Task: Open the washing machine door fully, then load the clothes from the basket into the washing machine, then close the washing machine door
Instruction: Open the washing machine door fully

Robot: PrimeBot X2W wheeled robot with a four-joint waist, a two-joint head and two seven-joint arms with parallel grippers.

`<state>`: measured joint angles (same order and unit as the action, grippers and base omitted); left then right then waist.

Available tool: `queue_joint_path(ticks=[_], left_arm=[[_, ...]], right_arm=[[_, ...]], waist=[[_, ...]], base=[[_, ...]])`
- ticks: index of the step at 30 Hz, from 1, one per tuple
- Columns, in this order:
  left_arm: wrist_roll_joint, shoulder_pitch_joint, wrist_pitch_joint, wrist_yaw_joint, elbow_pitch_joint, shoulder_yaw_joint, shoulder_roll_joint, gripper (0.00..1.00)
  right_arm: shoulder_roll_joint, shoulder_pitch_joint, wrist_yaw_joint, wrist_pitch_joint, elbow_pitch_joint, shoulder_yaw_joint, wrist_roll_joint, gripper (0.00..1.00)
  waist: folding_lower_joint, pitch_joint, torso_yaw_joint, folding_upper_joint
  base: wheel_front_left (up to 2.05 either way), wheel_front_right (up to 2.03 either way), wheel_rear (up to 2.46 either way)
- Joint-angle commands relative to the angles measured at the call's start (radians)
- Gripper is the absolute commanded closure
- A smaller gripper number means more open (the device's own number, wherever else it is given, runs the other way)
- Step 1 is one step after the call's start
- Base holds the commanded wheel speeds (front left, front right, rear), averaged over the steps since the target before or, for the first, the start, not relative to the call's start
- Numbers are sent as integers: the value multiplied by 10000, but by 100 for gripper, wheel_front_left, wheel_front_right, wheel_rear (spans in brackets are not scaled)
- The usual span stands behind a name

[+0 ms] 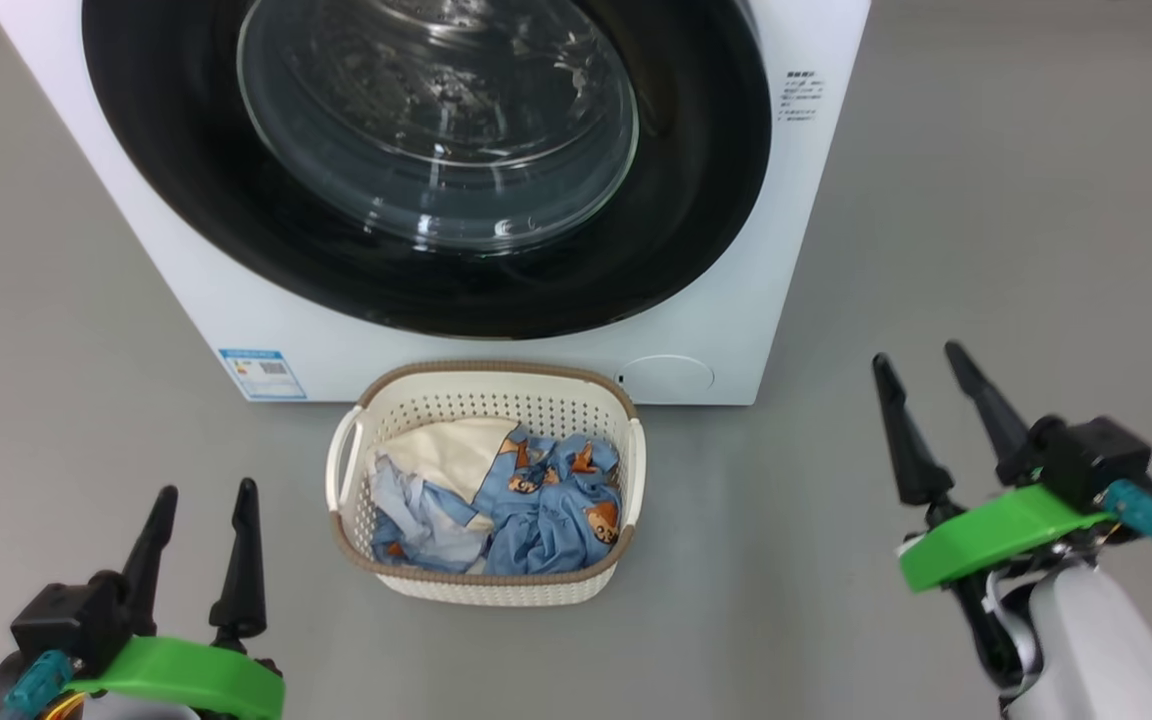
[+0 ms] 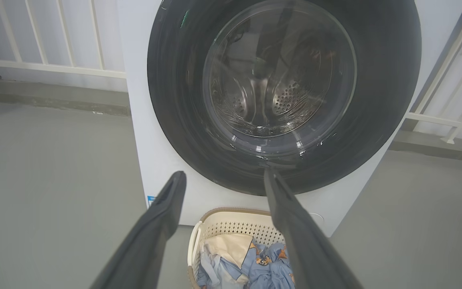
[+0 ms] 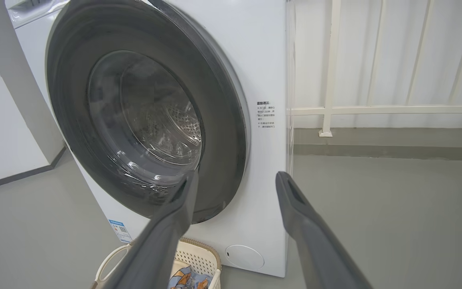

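I find the left gripper (image 1: 207, 488) with its two dark fingers spread wide and nothing between them. The right gripper (image 1: 916, 355) is spread the same way and also holds nothing. Both hang above the grey floor (image 1: 986, 200) and touch nothing.

The washing machine (image 1: 736, 300) stands ahead of both sets of fingertips. The washing machine door (image 1: 436, 120) lies closed, flat against the white front. In the left wrist view it sits straight beyond the tips, and the perforated steel drum shows through the glass. In the right wrist view it sits beyond and to the side of the left-hand finger, seen at an angle.

The basket (image 1: 496, 405) rests on the floor just in front of the machine's lower edge, between the two grippers and well apart from each. In the left wrist view it lies low between the fingers, with one finger crossing in front of its far side.

The clothes (image 1: 536, 500) are all inside the basket. A light blue printed garment lies toward the right gripper's side, and cream and pale pieces lie toward the left gripper's side.

A blue label (image 1: 262, 373) sits on the machine's lower front, ahead of the left fingertips. A white railing (image 2: 54, 70) runs behind the machine.
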<state>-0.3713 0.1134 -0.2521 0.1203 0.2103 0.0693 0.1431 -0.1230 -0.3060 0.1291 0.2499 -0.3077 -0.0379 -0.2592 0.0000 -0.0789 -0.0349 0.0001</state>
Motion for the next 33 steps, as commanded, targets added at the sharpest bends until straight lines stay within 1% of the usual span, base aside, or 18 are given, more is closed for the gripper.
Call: queue_joint_path(ticks=[1, 7, 8, 9, 10, 11, 12, 16, 17, 19, 23, 28, 33], left_arm=[[-70, 518, -97, 35, -231, -309, 239, 0], [-114, 708, -97, 55, -338, -265, 247, 0], [-124, 739, -97, 59, -365, -257, 247, 0], [-130, 766, -97, 62, -390, -254, 250, 0], [-133, 798, -97, 65, -421, -252, 255, 0], [-138, 833, -97, 68, -456, -252, 259, 0], [-142, 872, -97, 71, -495, -254, 261, 0], [-161, 1053, -97, 80, -656, -254, 248, 0], [-161, 1053, -97, 80, -656, -254, 248, 0], [-188, 1145, -97, 85, -757, -271, 235, 0], [-220, 1316, -97, 92, -940, -289, 210, 0], [-212, 1603, -97, 98, -1053, -241, 150, 0], [-281, 1771, -97, 101, -1148, -211, 84, 0]], right_arm=[[-155, -436, 16, 118, 245, -189, -143, 0], [-605, -1057, 16, 118, 206, 70, -648, 0], [-658, -1175, 16, 118, 210, 132, -747, 21], [-730, -1309, 16, 118, 202, 195, -862, 55], [-807, -1457, 16, 118, 187, 261, -997, 68], [-887, -1611, 16, 118, 167, 313, -1120, 87], [-928, -1777, 16, 118, 163, 385, -1310, 100], [-1123, -2406, 16, 118, 37, 682, -1960, 100], [-1123, -2406, 16, 118, 37, 682, -1960, 100], [-1182, -2792, 16, 118, -93, 846, -2500, 100], [-1476, -3701, 16, -89, -547, 758, -3801, 100], [-2181, -4764, 16, -833, -881, 279, -5451, 100], [-2618, -5633, 16, -1693, -1134, 119, -7408, 100]], waist=[[0, -159, -116, -1], [0, -541, -347, -1], [0, -610, -383, -1], [0, -681, -417, -1], [0, -767, -449, -1], [0, -861, -479, -1], [0, -965, -508, -1], [0, -1378, -610, -1], [0, -1378, -610, -1], [0, -1598, -645, -1], [0, -2022, -701, -1], [0, -2486, -848, -1], [0, -2845, -976, -1]], base=[[0, 0, 0], [0, 0, 0], [0, 0, 0], [0, 0, 0], [0, 0, 0], [0, 0, 0], [0, 0, 0], [0, 0, 0], [0, 0, 0], [0, 0, 0], [0, 0, 0], [0, 0, 0], [0, 0, 0]])
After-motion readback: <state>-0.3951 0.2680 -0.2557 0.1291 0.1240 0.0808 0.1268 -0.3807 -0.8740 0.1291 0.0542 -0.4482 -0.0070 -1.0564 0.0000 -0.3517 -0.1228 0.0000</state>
